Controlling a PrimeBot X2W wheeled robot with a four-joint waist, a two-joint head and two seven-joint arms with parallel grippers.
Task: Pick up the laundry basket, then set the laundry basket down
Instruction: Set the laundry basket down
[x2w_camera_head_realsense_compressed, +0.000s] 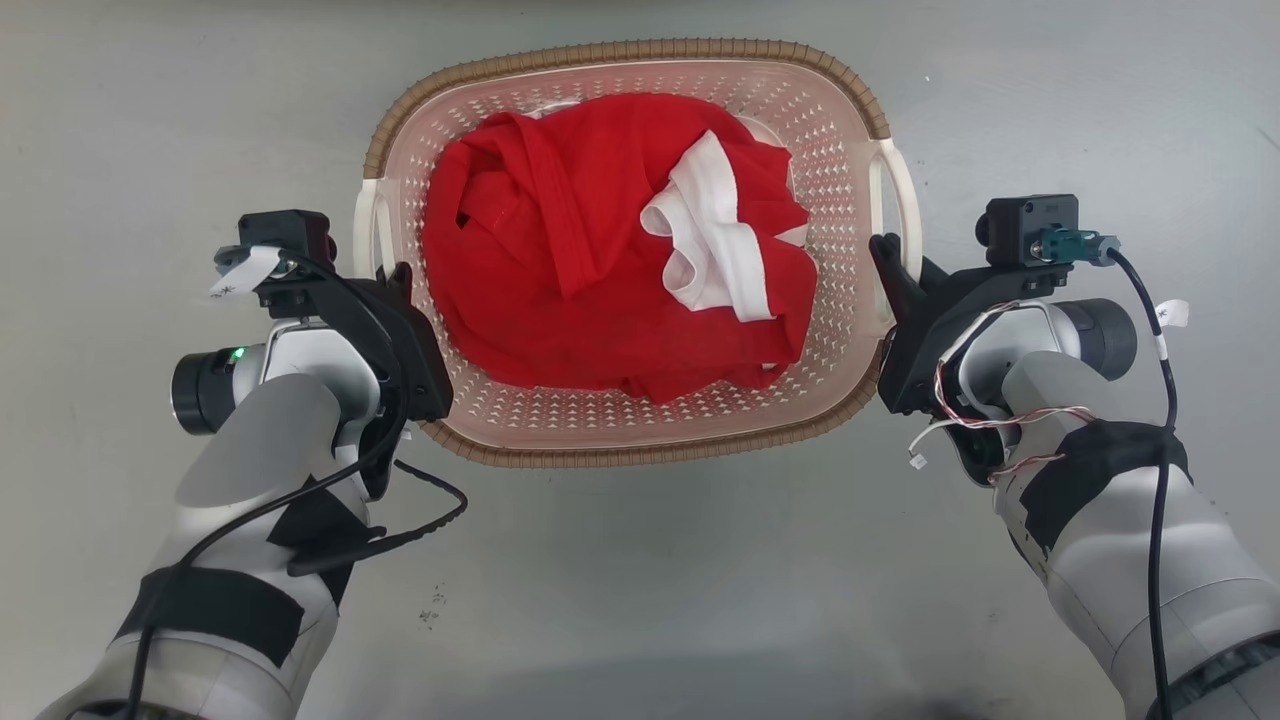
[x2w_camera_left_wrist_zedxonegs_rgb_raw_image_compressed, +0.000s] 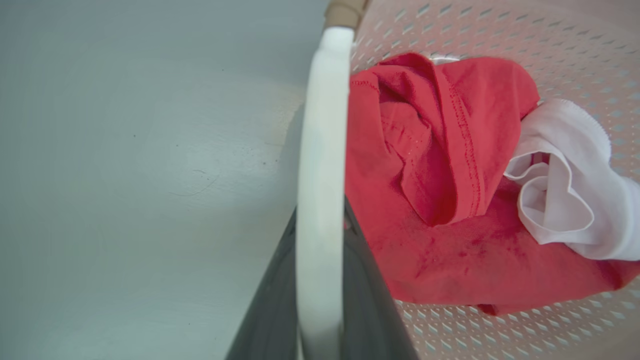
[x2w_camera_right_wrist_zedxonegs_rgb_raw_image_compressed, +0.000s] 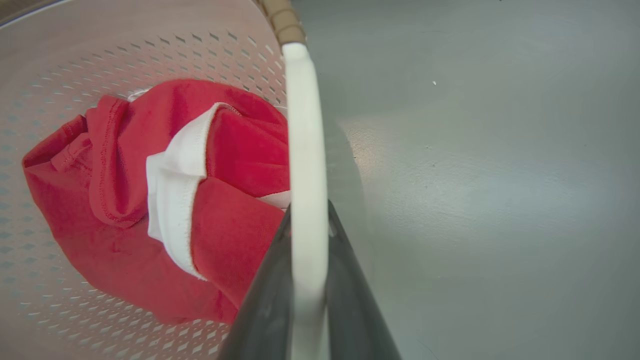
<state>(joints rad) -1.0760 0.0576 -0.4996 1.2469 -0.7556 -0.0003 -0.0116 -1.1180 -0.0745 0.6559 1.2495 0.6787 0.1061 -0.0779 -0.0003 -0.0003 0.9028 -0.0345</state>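
The laundry basket (x2w_camera_head_realsense_compressed: 620, 52) is pale pink, perforated, with a brown woven-look rim, and lies centred in the head view on a grey floor. It holds a red garment (x2w_camera_head_realsense_compressed: 560, 250) and a white cloth (x2w_camera_head_realsense_compressed: 710, 240). My left gripper (x2w_camera_head_realsense_compressed: 395, 285) is shut on the basket's white left handle (x2w_camera_left_wrist_zedxonegs_rgb_raw_image_compressed: 322, 150), which runs between its dark fingers (x2w_camera_left_wrist_zedxonegs_rgb_raw_image_compressed: 370, 300). On the other side, my right gripper (x2w_camera_head_realsense_compressed: 885, 255) is shut on the white right handle (x2w_camera_right_wrist_zedxonegs_rgb_raw_image_compressed: 305, 140), gripped between its fingers (x2w_camera_right_wrist_zedxonegs_rgb_raw_image_compressed: 265, 300). Whether the basket rests on the floor or hangs just above it, I cannot tell.
Smooth grey floor (x2w_camera_head_realsense_compressed: 640, 580) surrounds the basket on all sides. A loose black cable (x2w_camera_head_realsense_compressed: 430, 520) hangs from my left forearm near the basket's front rim. Thin wires (x2w_camera_head_realsense_compressed: 960, 420) trail from my right wrist.
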